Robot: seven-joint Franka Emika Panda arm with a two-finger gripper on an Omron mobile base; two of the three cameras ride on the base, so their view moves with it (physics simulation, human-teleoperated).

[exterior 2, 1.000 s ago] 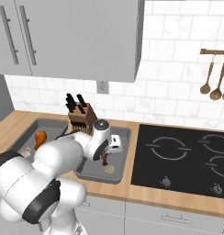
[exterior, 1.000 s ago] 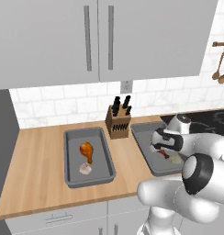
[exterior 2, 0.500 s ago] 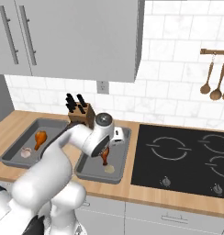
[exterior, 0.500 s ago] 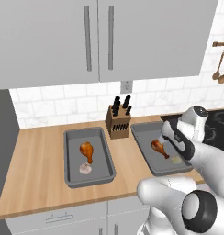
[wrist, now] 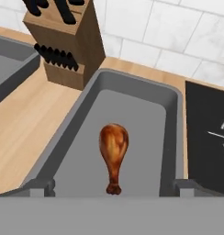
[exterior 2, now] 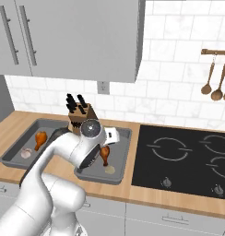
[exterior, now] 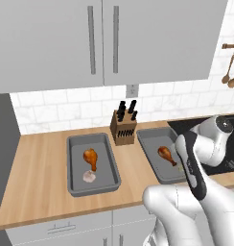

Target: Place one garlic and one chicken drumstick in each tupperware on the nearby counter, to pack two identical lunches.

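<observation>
Since a second ago the arm has lifted up off the right tray, and the drumstick it covered now lies bare on the tray floor; the fingers, narrow back then, now stand wide and hold nothing

Left base view: the left tupperware (exterior: 91, 166) sits on the wooden surface (exterior: 37, 178) with a drumstick (exterior: 91, 157) and a pale garlic (exterior: 88, 176) inside it, well apart from the fingers; a knife block (exterior: 123, 130) stands between the two trays; the right tupperware (exterior: 155, 153) carries a second drumstick (exterior: 166, 154), in full view beside the white arm; I cannot make out the fingers themselves from this side

Right base view: the left tupperware (exterior 2: 15, 160) with its drumstick (exterior 2: 40, 138) and garlic (exterior 2: 26, 153) lies far to one side of the hand; the right tupperware (exterior 2: 121, 152) holds its drumstick (exterior 2: 105, 154) and a pale garlic (exterior 2: 110, 170), both below the raised hand; the black stovetop (exterior 2: 183, 159) lies just beside that tray; the knife block (exterior 2: 80, 113) stands behind

Hand view: the two fingers (wrist: 111, 188), one tip (wrist: 39, 188) at each side, stand spread to the full width of the right tupperware (wrist: 170, 114); the drumstick (wrist: 114, 152) lies between them and apart from both, thick end away from the hand, bone end toward it; the knife block (wrist: 66, 43) stands beyond the tray, with the surface (wrist: 22, 124) and a corner of the other tupperware (wrist: 10, 69) alongside it
</observation>
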